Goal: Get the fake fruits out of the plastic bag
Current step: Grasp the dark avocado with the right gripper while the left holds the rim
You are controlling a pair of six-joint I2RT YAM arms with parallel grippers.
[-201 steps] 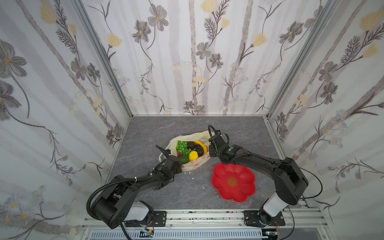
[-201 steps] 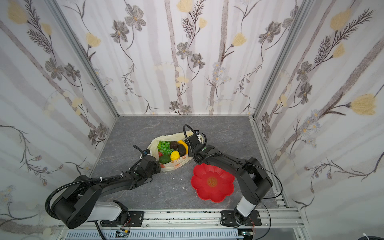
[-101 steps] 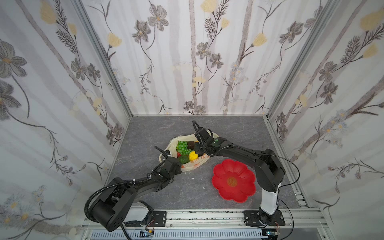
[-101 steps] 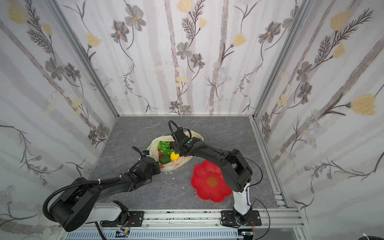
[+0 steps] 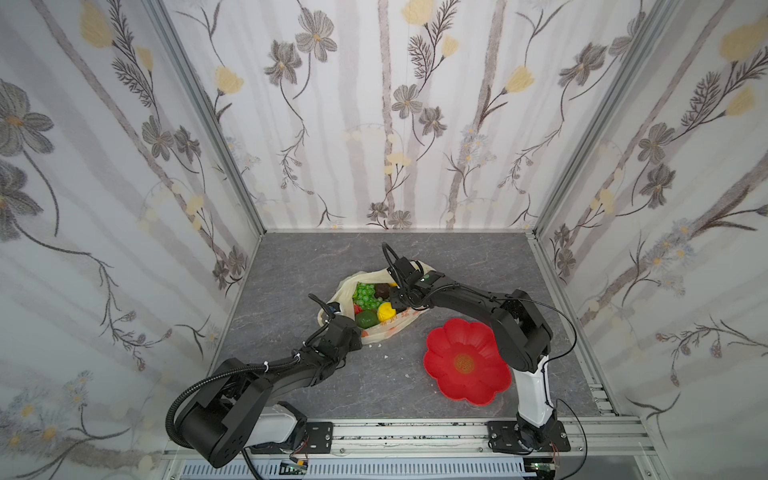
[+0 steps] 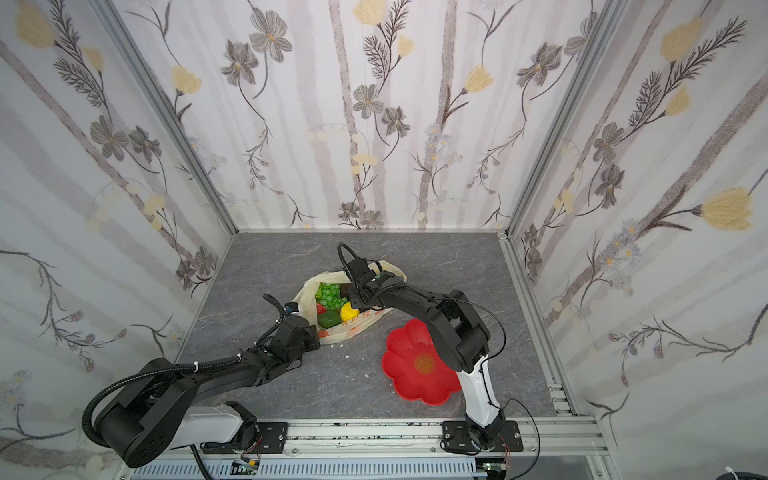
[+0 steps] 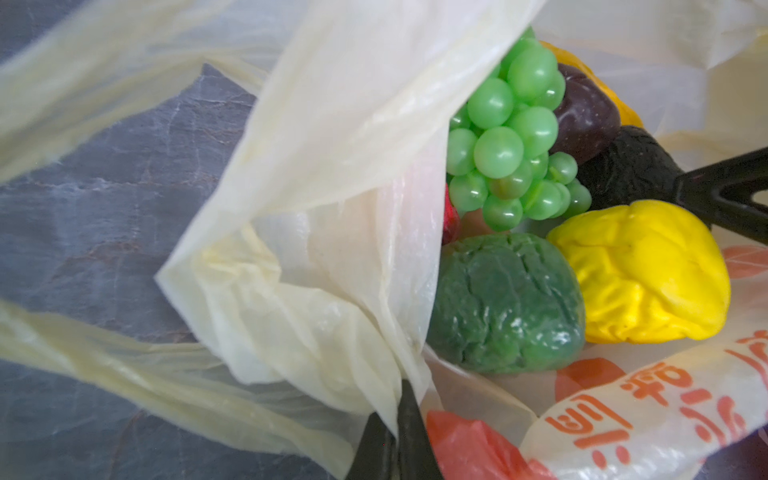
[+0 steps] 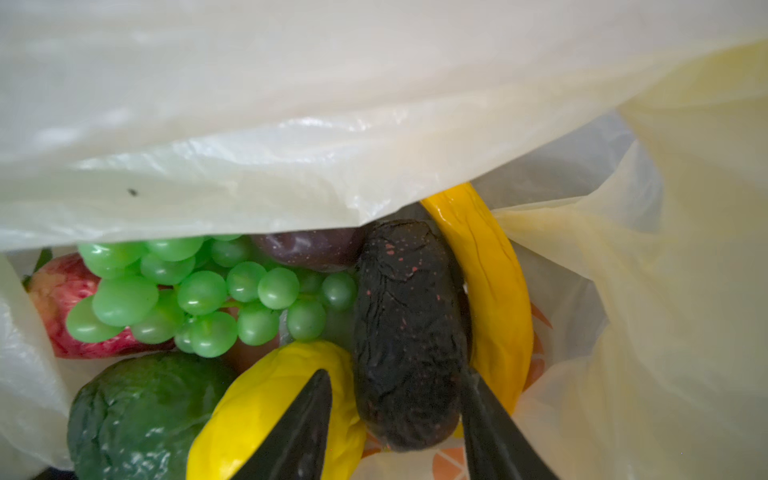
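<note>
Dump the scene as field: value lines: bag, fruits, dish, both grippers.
plastic bag: mouth open, fruits inside
fruits in bag: green grape bunch, yellow lemon, bumpy green fruit, banana, dark wrinkled fruit, red fruit
fruits out of bag: none visible
red dish: right of the bag in both top views, no fruit in it
left gripper: shut, pinching the bag's rim
right gripper: inside the bag, open, jaws either side of the dark wrinkled fruit
</note>
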